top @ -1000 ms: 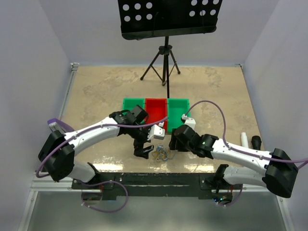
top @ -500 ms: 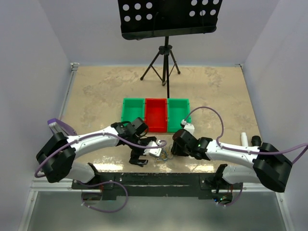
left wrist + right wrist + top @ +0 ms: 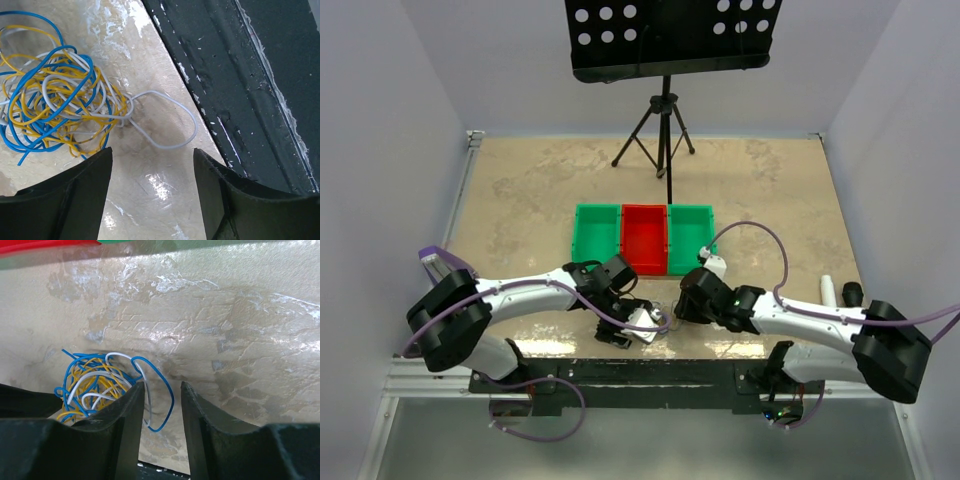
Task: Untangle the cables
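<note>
Step in hand: the approach, with no grab made and nothing separated yet. Left fingers (image 3: 60,195) are spread wide with only bare tabletop (image 3: 150,185) between them. They hover low just short of the cables (image 3: 60,105), which lie ahead and to the left in the left wrist view. The cables are 1 loose knot of thin blue, yellow and white strands, heavily interleaved, sitting on the tabletop close to its near edge, between the 2 arms and well in front of the 3 bins (image 3: 645,238). A single white loop (image 3: 194,127) strays out of the knot toward the left fingers, the easiest thing to pick from that side. Right fingers (image 3: 115,440) are also apart, with a narrower gap, holding nothing. A blue loop (image 3: 171,400) lies in line with that gap, but I can't tell if they're low enough to catch it. My read on the next move: close each side on 1 stray loop, not on the mass, then draw the 2 apart slowly. Strands this thin and floppy will likely slip or drag the whole knot along, so you want a clean pinch low at the tabletop.
</note>
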### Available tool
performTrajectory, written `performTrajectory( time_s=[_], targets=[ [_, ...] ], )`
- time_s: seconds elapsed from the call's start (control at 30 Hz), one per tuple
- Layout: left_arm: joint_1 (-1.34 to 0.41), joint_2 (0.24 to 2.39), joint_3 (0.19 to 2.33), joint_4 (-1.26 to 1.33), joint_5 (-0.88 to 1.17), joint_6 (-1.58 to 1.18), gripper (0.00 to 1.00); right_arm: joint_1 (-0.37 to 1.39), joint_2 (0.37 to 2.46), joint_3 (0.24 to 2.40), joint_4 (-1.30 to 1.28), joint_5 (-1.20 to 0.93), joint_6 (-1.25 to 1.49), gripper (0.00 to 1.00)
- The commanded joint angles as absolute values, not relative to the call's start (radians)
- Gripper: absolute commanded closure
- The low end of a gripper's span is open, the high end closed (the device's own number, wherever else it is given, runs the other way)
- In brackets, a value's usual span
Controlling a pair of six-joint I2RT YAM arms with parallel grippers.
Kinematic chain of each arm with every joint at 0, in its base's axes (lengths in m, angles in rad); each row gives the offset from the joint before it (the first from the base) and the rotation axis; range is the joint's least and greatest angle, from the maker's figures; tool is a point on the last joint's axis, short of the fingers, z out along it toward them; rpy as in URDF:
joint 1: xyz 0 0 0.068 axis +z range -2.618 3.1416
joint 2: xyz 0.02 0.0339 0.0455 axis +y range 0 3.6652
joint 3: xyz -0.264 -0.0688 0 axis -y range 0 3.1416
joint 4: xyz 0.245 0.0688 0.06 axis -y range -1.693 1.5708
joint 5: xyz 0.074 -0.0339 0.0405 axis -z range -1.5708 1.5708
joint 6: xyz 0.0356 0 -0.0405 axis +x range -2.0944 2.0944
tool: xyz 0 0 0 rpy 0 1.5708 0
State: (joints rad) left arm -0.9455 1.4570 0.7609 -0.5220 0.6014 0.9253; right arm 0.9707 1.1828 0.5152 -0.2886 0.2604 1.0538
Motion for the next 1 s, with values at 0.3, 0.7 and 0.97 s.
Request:
performTrajectory(
  time_s=[0.3, 0.7, 0.97],
  targets=[
    [-0.962, 1.442, 0.813, -0.541, 0.681, 0.966, 0.28, 0.968, 1.129, 0.535, -0.321, 0.324, 1.111, 0.56],
    [-1.009, 1.45, 0.832, -0.611, 0.746, 0.982, 0.54, 0.91, 1.223, 0.575, -0.264, 0.336, 1.075, 0.67],
    [-1.014, 1.45, 0.781, -0.566, 0.727, 0.994, 0.55, 0.91, 1.243, 0.592, -0.255, 0.322, 1.071, 0.73]
  ],
)
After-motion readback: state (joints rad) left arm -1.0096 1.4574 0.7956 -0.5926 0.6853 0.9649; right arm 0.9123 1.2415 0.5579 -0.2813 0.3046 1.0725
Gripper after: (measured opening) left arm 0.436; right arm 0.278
